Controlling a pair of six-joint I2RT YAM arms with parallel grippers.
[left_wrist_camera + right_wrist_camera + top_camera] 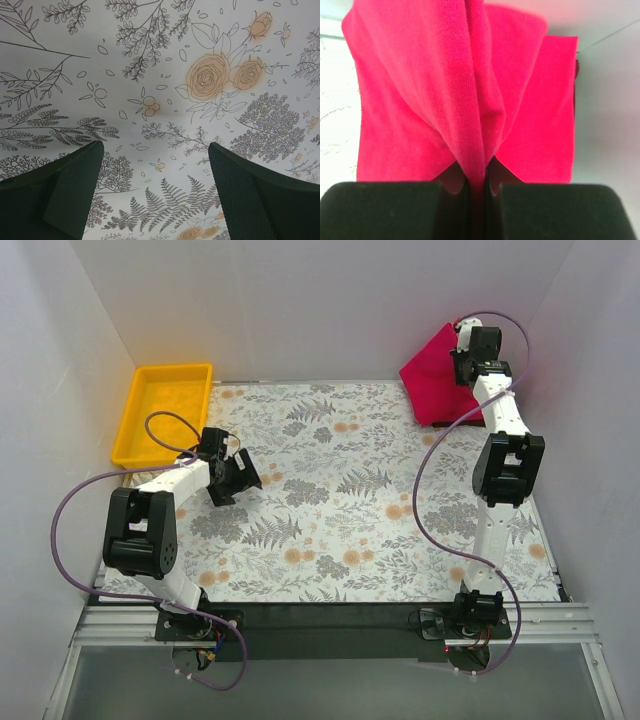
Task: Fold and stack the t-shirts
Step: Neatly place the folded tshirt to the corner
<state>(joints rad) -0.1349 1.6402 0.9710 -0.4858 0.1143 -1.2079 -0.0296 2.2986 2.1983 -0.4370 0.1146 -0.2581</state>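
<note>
Top external view: the desk (330,530), its top printed with grey ferns and orange flowers, fills most of the picture, with white walls (300,300) around it. Two white-and-black arms stand at the desk's near edge. The left arm (150,525) bends over the desk's left side. The right arm (505,460) reaches along the desk's right side to its far right corner.

The t-shirts (432,375), crimson red, sit bunched at that far right corner of the desk. Part lies on the desk and part is pulled up into a peak toward the wall; how many there are cannot be told. A yellow tray (128,435) lies at the desk's far left corner, well apart from the t-shirts.

The right tool (460,362) is at the top of the red peak. In the right wrist view it is closed tight on a narrow ridge of t-shirt fabric. The fabric rises from between the two black fingers (385,210) and spreads into hanging folds, with a flatter red layer behind.

The left tool (238,480) hangs over the desk's left half, near the tray but not touching it. In the left wrist view its fingers (65,195) stand wide apart, with only the printed desk top between them; it holds nothing.
</note>
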